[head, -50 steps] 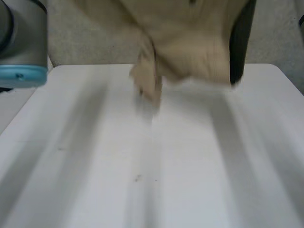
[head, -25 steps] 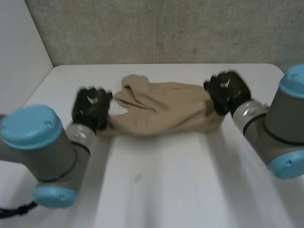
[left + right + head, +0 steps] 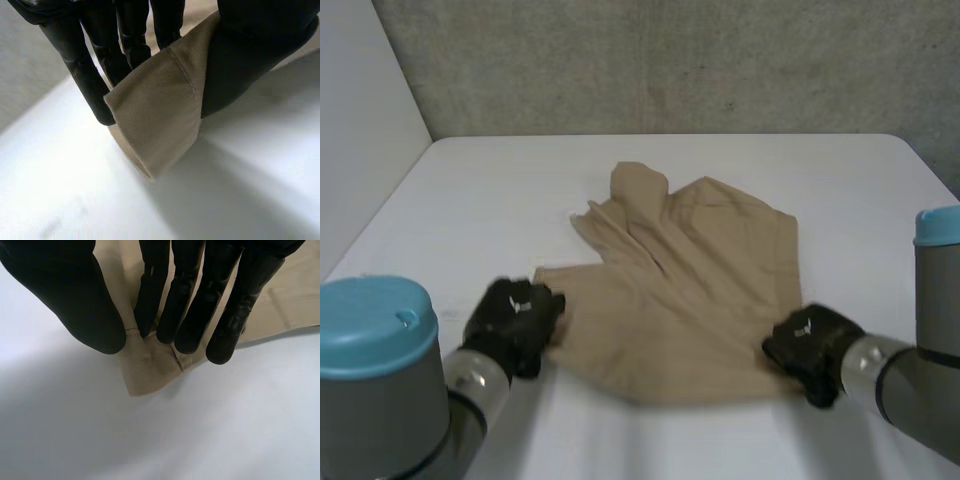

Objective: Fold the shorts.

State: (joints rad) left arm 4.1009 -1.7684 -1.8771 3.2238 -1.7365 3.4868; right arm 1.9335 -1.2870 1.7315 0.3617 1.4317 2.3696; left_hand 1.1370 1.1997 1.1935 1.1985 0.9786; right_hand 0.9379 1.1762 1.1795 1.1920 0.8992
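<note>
Beige shorts (image 3: 690,290) lie spread on the white surface (image 3: 470,190), approx. in its middle; the far part is a bit rumpled. L hand (image 3: 515,320) is at the near-left corner of the cloth, and its fingers (image 3: 85,75) pinch this corner against the thumb. R hand (image 3: 810,350) is at the near-right corner, fingers (image 3: 185,305) pinching that corner w/ the thumb.
</note>
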